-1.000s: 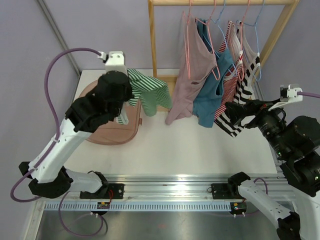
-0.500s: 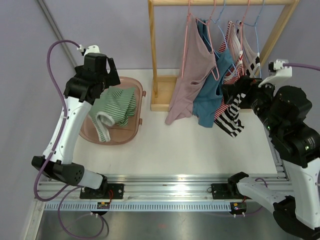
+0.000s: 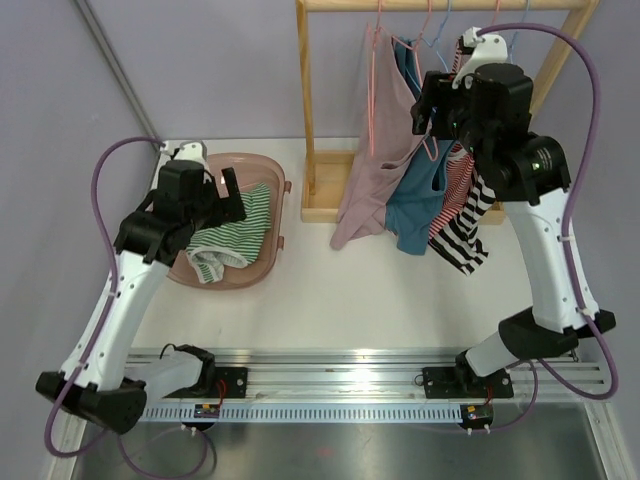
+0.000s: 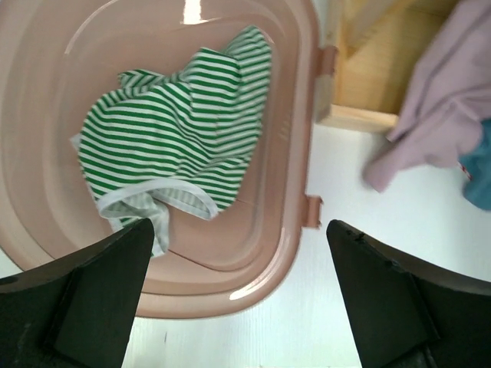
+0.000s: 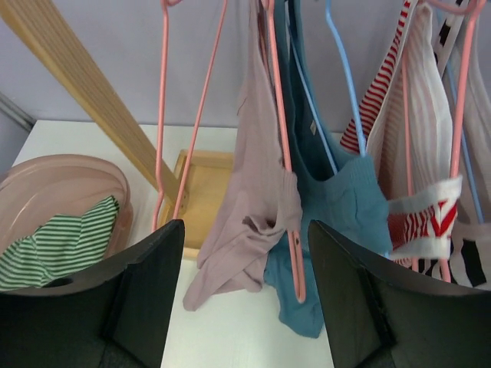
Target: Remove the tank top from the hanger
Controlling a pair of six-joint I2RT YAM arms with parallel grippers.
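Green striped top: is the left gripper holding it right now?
No, the green striped top lies loose in the pink basin, and the left gripper hangs above it with its jaws spread wide.

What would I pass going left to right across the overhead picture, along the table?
Pink basin holding a green striped top → wooden post → mauve top → blue top → black-and-white top.
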